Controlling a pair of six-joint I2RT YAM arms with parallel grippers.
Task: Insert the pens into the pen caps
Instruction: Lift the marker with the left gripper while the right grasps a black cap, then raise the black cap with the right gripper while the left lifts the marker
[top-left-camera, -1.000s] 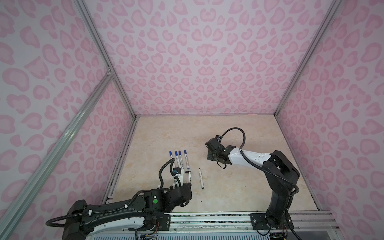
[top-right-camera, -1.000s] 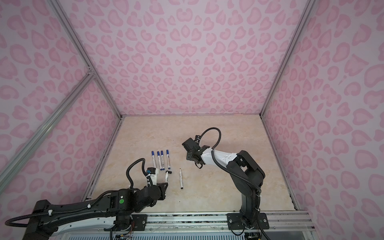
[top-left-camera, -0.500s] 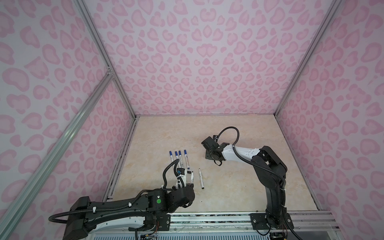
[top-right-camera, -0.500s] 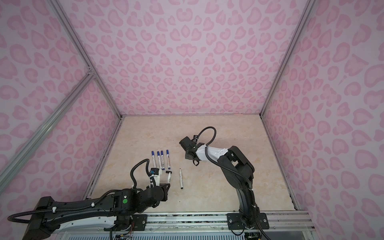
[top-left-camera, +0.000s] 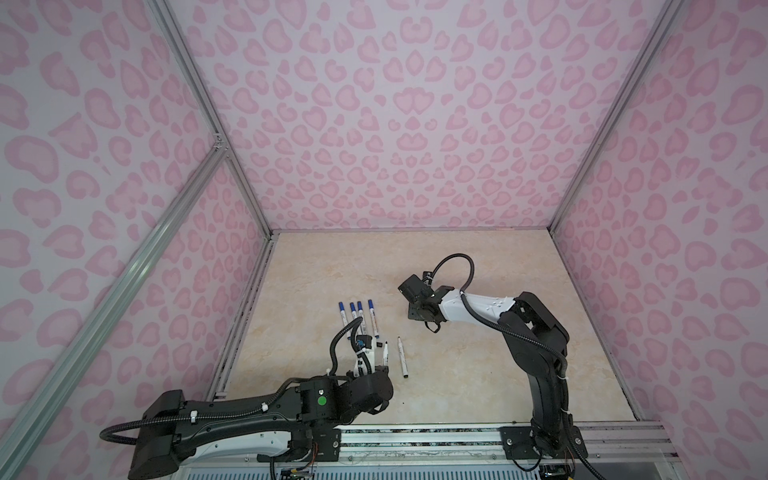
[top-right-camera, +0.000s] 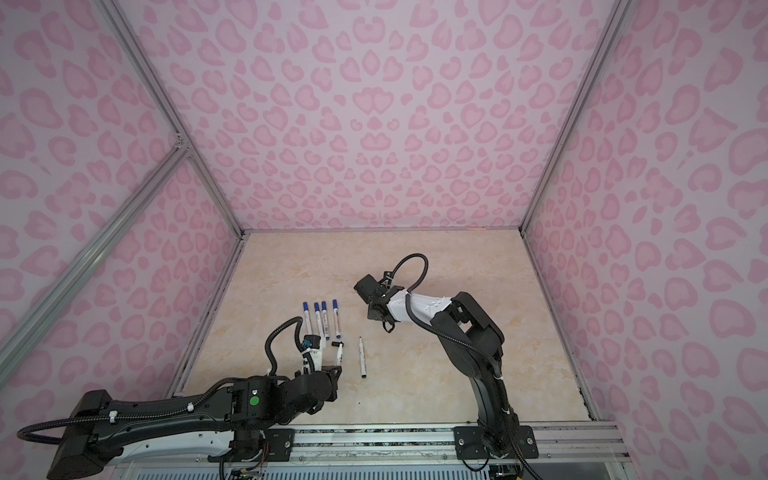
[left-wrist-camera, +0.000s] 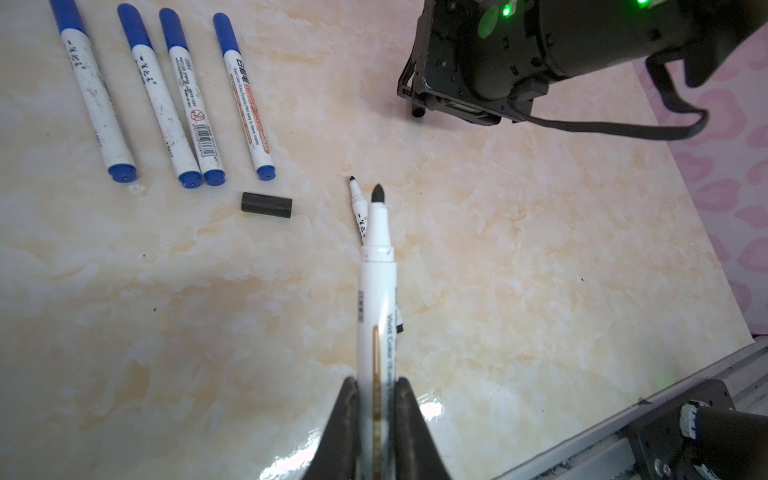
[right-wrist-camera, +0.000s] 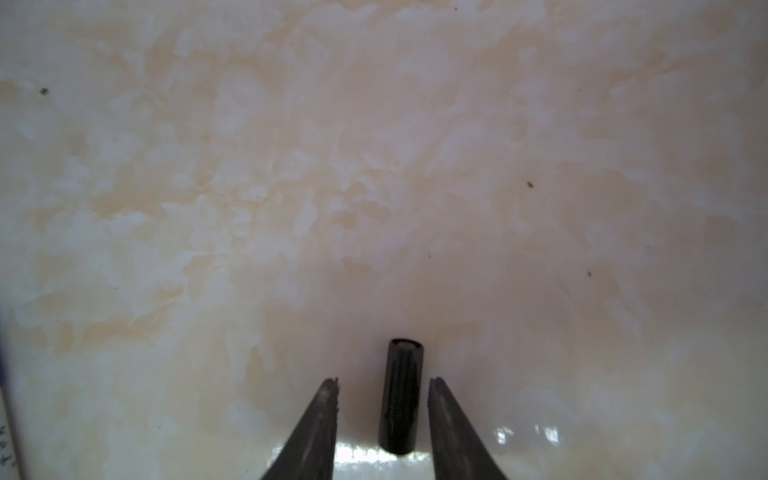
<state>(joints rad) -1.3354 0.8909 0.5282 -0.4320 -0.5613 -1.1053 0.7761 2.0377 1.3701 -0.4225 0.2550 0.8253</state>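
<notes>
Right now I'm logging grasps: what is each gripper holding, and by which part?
Left gripper: uncapped pen, clamped on the rear of its barrel. Right gripper: nothing; a black cap sits between its open jaws, untouched.

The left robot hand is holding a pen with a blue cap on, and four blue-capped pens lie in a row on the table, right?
No. The pen in the left gripper has no cap: the left wrist view shows its bare black tip. Four blue-capped pens do lie in a row on the table.
</notes>
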